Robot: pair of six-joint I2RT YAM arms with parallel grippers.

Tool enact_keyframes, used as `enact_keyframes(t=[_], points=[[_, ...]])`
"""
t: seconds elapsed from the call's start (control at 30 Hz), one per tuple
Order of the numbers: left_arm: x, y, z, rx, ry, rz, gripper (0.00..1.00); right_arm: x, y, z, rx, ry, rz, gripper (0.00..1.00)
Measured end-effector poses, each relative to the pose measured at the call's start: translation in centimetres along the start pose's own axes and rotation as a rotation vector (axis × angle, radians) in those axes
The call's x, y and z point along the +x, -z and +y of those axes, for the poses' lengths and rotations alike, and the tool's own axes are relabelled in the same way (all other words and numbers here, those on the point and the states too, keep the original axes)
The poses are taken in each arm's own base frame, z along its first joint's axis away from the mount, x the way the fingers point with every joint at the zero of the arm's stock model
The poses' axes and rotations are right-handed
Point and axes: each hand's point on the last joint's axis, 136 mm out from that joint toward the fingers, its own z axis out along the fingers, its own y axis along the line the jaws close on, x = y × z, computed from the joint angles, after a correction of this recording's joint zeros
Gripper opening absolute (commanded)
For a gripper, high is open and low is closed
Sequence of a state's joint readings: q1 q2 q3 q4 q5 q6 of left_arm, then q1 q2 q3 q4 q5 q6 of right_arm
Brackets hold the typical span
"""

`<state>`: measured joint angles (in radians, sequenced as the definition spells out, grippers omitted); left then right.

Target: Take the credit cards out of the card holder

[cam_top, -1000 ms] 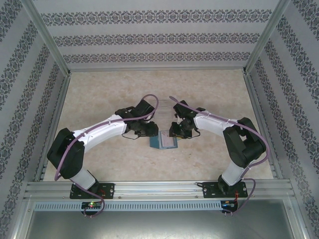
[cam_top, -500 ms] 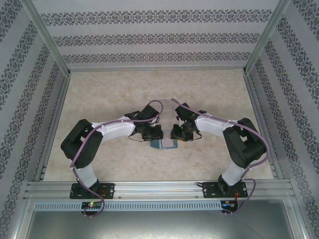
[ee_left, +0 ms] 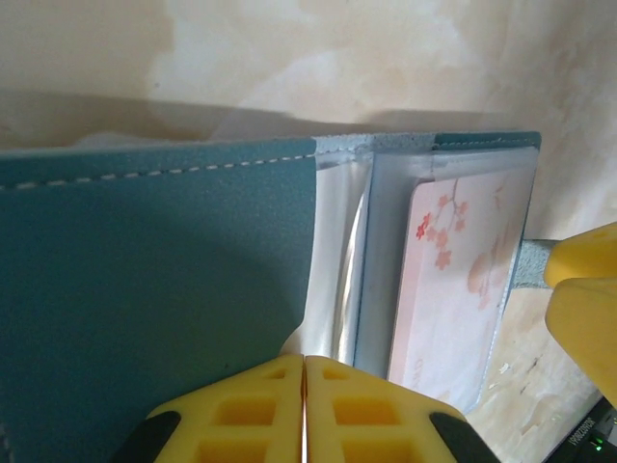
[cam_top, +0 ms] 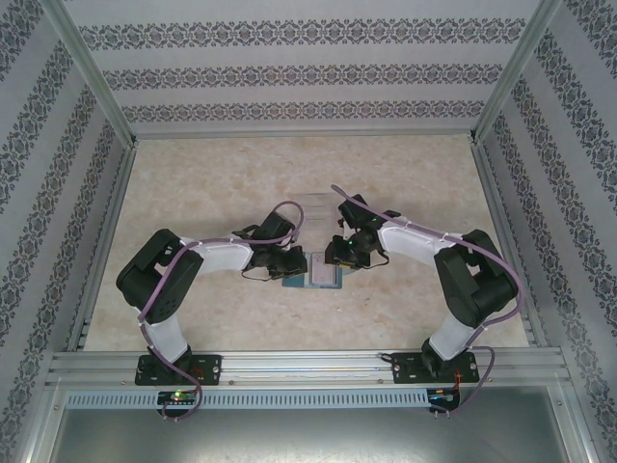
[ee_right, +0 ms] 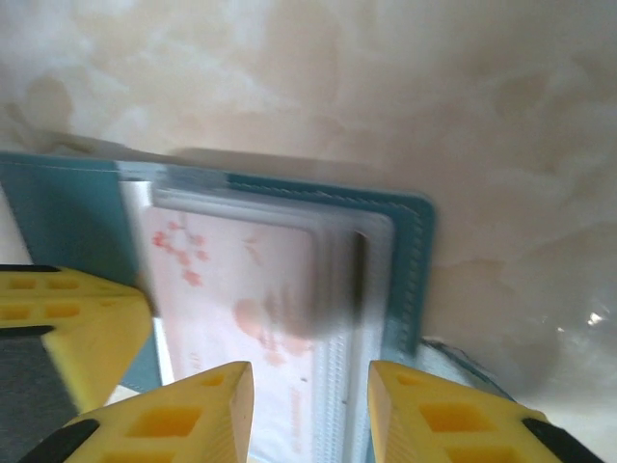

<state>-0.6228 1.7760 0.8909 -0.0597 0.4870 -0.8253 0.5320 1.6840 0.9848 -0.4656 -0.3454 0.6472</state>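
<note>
The teal card holder [cam_top: 313, 274] lies open like a book on the table between both grippers. In the left wrist view its stitched teal cover [ee_left: 154, 289] is on the left and clear sleeves are on the right. A pale pink credit card [ee_left: 453, 280] with red blossoms sits inside a sleeve. My left gripper [ee_left: 305, 391] is shut, pinching a thin leaf of the holder where cover and sleeves meet. My right gripper [ee_right: 308, 410] is open over the holder [ee_right: 410, 280], its fingers on either side of the sleeve edge and the pink card [ee_right: 241, 289]. A dark blurred edge shows beside that card.
A clear plastic tray [cam_top: 316, 205] lies just behind the holder, and a teal strap shows at the holder's edge. The marbled tabletop [cam_top: 212, 183] stretches open to the back and sides. Metal frame rails [cam_top: 289, 365] line the near edge.
My left gripper has closed onto the holder's leaf and its arm has shifted slightly. My right gripper's jaws have widened a little over the sleeve.
</note>
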Motion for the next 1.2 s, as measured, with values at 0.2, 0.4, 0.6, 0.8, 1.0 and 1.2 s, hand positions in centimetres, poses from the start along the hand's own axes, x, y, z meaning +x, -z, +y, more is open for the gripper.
enact_keyframes(t=[0.2, 0.4, 0.6, 0.8, 1.0, 1.2], points=[[-0.5, 0.1, -0.3, 0.031, 0.008, -0.017, 0.15, -0.3, -0.9, 0.0, 0.005, 0.005, 0.019, 0.37], [-0.8, 0.6, -0.9, 0.046, -0.001, -0.031, 0.18, -0.1, -1.2, -0.6, 0.034, 0.002, 0.031, 0.35], [-0.8, 0.8, -1.1, 0.052, -0.004, -0.036, 0.19, -0.1, -0.9, -1.0, 0.056, -0.002, 0.022, 0.36], [-0.8, 0.8, -1.1, 0.052, -0.004, -0.036, 0.19, -0.1, -0.3, -1.0, 0.057, -0.027, -0.001, 0.39], [-0.8, 0.8, -1.1, 0.052, -0.004, -0.036, 0.19, -0.1, -0.6, -1.4, 0.075, -0.047, -0.003, 0.38], [-0.7, 1.0, -1.1, 0.053, -0.004, -0.037, 0.19, 0.1, -1.1, -1.9, 0.100, -0.048, 0.003, 0.35]])
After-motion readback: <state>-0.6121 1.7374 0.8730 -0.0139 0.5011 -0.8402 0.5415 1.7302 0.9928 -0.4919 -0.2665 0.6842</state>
